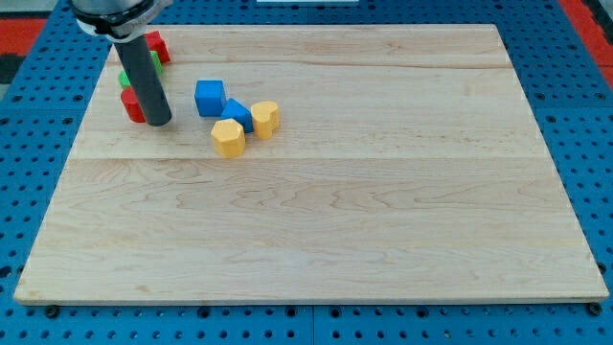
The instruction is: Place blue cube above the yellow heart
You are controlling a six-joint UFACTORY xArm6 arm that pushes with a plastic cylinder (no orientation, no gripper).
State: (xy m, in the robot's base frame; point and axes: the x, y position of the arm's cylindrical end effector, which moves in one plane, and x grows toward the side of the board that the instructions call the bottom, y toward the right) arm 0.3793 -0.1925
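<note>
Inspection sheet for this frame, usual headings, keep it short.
Surface: pale wooden board on a blue perforated base.
Job's things: blue cube at upper left; two yellow blocks, one below it and one to its right; which is the heart cannot be told. A second blue block sits between them, touching or nearly so.
Clutter: red blocks and a green block, partly hidden behind the rod.
Grippers: none; my tip stands left of the blue cube, apart from it.
Cables: nothing seen.
Surroundings: red panels at the top corners.
</note>
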